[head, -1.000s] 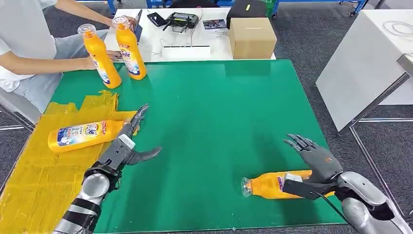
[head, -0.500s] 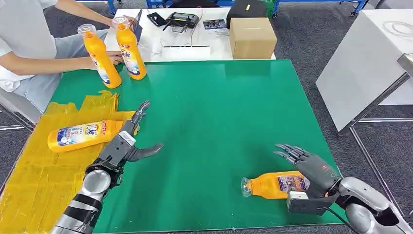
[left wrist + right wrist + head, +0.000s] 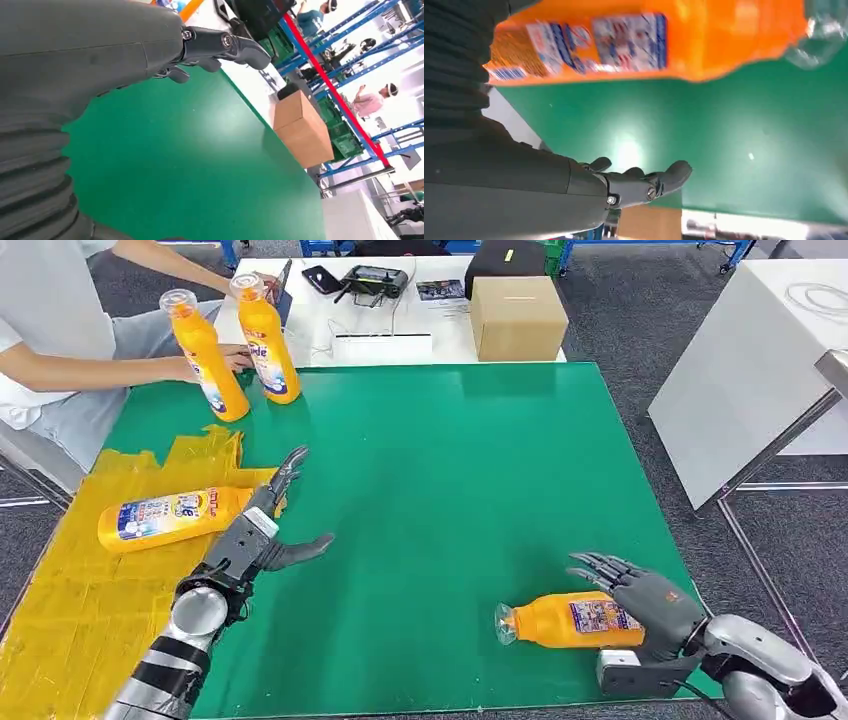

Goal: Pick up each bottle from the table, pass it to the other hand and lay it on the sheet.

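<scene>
An orange bottle (image 3: pixel 572 620) lies on its side on the green mat near the front right, clear cap pointing left; it appears close up as the orange bottle (image 3: pixel 649 42) in the right wrist view. My right hand (image 3: pixel 648 602) arches over its base end, fingers spread, thumb below, not closed on it. My left hand (image 3: pixel 262 532) hovers open at the mat's left, beside the yellow sheet (image 3: pixel 70 590). Another orange bottle (image 3: pixel 175 516) lies on the sheet. Two orange bottles (image 3: pixel 205 357) (image 3: pixel 266 338) stand upright at the back left.
A person (image 3: pixel 60 340) sits at the back left, a hand by the upright bottles. A cardboard box (image 3: pixel 516 316) and electronics sit on the white table behind. A white table (image 3: pixel 760 360) stands at the right. The green mat (image 3: pixel 440 470) is bare in its middle.
My right hand has dropped lower and drawn back toward the front edge, settling around the lying bottle's base. The left hand rose slightly a second ago and has since held still.
</scene>
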Robot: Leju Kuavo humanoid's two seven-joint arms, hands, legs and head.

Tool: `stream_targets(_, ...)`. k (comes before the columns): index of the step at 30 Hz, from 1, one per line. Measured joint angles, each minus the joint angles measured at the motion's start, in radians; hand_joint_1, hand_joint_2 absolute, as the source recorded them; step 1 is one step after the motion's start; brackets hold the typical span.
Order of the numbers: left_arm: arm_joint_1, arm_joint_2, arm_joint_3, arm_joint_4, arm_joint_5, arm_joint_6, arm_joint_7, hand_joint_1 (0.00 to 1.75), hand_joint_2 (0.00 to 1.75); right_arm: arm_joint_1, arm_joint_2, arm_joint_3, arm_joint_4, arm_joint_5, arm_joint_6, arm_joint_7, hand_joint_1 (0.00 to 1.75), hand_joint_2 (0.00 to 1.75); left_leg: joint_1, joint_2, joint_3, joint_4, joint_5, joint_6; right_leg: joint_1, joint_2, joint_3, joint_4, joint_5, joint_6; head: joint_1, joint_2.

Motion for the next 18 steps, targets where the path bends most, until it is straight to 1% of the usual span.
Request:
stream_targets(4,-0.006,0.000,0.000,0.008,0.003,0.000,-0.004,0.00,1.75,0.021,-0.032,0.002,0.000,0.008,0.011,0.036,0.00,1.75,0.000,0.000,0.000,0.000,0.000,0.000,0.000,0.000,0.000,0.000,0.000,0.000,0.000,0.000)
stream_targets(8,-0.006,0.000,0.000,0.011,0.003,0.004,-0.004,0.00,1.75,0.026,-0.043,0.011,0.002,0.078,-0.007,0.134,0.00,1.75,0.000,0.000,0.000,0.000,0.000,0.000,0.000,0.000,0.000,0.000,0.000,0.000,0.000,0.000)
stream_targets(18,-0.005,0.000,0.000,0.011,0.004,0.009,-0.002,0.00,1.75,0.026,-0.043,0.036,0.019,0.114,-0.045,0.164,0.00,1.75,0.000,0.000,0.000,0.000,0.000,0.000,0.000,0.000,0.000,0.000,0.000,0.000,0.000,0.000)
